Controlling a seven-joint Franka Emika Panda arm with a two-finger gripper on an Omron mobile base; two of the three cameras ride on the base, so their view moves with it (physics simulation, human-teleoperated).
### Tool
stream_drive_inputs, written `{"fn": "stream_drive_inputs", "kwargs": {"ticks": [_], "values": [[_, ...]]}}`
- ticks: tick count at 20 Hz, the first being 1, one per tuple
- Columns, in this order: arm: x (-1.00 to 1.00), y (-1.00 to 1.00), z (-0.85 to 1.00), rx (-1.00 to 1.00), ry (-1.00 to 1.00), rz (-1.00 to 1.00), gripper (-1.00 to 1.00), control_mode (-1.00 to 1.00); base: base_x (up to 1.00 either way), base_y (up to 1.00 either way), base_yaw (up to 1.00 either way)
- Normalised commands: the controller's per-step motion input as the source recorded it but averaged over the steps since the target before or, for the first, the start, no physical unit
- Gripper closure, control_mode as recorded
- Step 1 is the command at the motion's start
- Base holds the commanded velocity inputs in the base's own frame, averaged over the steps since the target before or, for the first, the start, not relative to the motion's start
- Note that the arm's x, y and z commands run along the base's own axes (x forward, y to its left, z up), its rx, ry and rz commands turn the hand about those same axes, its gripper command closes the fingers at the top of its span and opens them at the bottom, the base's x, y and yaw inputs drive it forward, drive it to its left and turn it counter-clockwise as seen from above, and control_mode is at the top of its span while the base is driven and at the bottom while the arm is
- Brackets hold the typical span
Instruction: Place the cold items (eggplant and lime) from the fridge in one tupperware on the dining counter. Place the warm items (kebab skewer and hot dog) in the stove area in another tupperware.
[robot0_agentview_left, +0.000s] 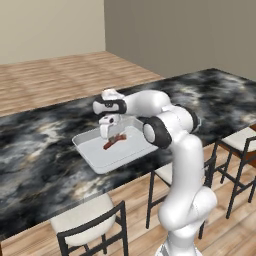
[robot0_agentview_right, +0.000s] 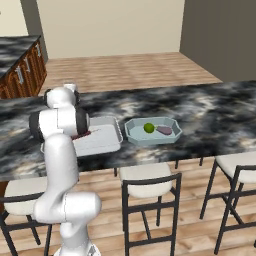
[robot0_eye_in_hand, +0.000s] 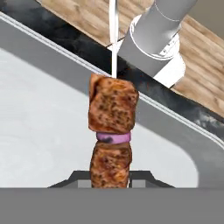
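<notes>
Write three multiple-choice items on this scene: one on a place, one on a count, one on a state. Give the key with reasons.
1. Where does the lime lie?
A. in the octagonal tupperware with the eggplant
B. on a stool
C. on the floor

2. How many tupperwares stand on the dining counter?
A. one
B. two
C. four

3. How is the gripper?
A. open above the lime
B. shut on the kebab skewer
C. shut on the eggplant

Key: A, both lie in that container; B, the octagonal one and the rectangular tupperware; B, the skewer sits between the fingertips over the rectangular one.
</notes>
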Motion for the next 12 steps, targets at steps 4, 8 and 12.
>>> {"fn": "stream_drive_inputs", "kwargs": {"ticks": [4, 8, 12], "values": [[0.47, 0.00, -0.63, 0.00, 0.00, 0.17, 1.00, -1.00, 0.00, 0.00, 0.00], [0.17, 0.00, -0.57, 0.02, -0.02, 0.16, 1.00, -1.00, 0.00, 0.00, 0.00], [0.24, 0.00, -0.45, 0.05, -0.03, 0.16, 1.00, -1.00, 0.00, 0.00, 0.00]]}}
